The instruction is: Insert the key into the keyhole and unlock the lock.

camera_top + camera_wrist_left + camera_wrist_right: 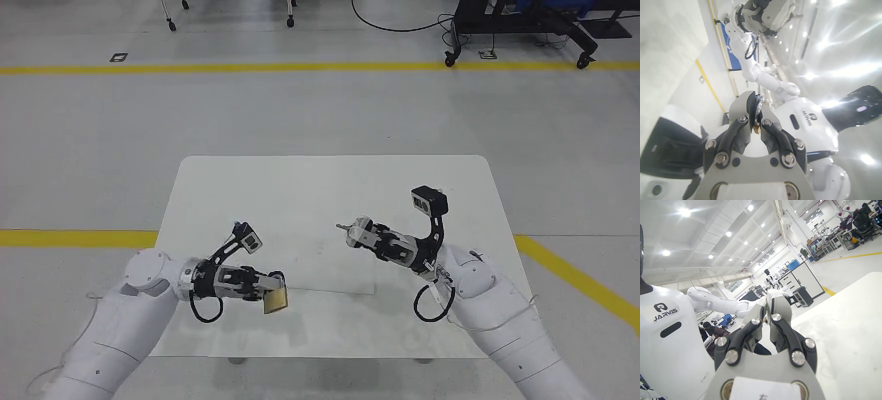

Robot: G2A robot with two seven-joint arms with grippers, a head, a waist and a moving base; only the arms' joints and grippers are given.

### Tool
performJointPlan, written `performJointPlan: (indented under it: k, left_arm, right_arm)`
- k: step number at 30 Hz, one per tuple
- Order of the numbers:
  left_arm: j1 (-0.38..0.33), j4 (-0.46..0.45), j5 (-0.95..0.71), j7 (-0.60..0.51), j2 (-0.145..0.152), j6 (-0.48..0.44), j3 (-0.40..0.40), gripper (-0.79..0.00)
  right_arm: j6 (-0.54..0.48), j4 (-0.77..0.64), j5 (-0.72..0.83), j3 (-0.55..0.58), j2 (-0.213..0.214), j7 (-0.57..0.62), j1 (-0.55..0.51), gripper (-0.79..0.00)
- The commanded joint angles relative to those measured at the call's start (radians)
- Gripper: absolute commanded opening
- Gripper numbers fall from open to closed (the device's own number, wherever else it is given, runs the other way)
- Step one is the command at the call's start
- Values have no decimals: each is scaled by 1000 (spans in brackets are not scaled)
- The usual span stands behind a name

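A brass padlock (277, 298) hangs over the table's front left part, with my left gripper (270, 288) shut on it. In the left wrist view the padlock's silver shackle sits between the fingers and a small bit of its brass body shows through the gap. My right gripper (358, 232) hovers above the middle of the table, shut on a small key (344, 228) whose metal tip points away to the left. The right wrist view shows the key (767, 308) edge-on as a thin sliver, pinched by the right gripper (767, 306). Key and padlock are well apart.
The white table (330, 190) carries nothing else that I can see. Grey floor with yellow lines (300, 68) surrounds it. In the left wrist view the other arm's gripper (762, 15) shows farther off. The table's surface (848, 323) lies beside the right gripper.
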Motion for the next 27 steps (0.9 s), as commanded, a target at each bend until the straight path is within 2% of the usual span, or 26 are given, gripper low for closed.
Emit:
performJointPlan:
  k: [1, 4, 6, 10, 13, 17, 25, 26, 27]
  left_arm:
    - [-33, 50, -82, -2, -9, 165, 33, -785]
    - [-98, 120, -106, -2, -21, 354, 89, -785]
    - [-136, 169, -82, 13, -28, 417, 137, -785]
    - [-228, 241, -28, 95, -29, 500, 259, -785]
    - [-288, 275, -33, 125, -22, 530, 341, -785]
    - [-313, 294, -65, 114, -17, 519, 365, -785]
    - [-313, 294, -65, 114, -17, 519, 365, -785]
    - [-311, 294, -61, 128, -17, 512, 364, -785]
    - [-305, 294, -39, 200, -15, 486, 357, -785]
  right_arm:
    - [-6, -15, -53, 19, 3, -4, -4, -785]
    - [-13, -82, -213, 65, 9, -22, -25, -785]
    - [-13, -128, -328, 95, 11, -58, -53, -785]
    - [39, -219, -566, 143, 7, -166, -105, -785]
    - [106, -289, -754, 161, 2, -251, -147, -785]
    - [220, -395, -1061, 176, -2, -332, -204, -785]
    - [220, -395, -1061, 176, -2, -332, -204, -785]
    - [220, -395, -1061, 176, -2, -332, -204, -785]
    - [220, -395, -1061, 176, -2, -332, -204, -785]
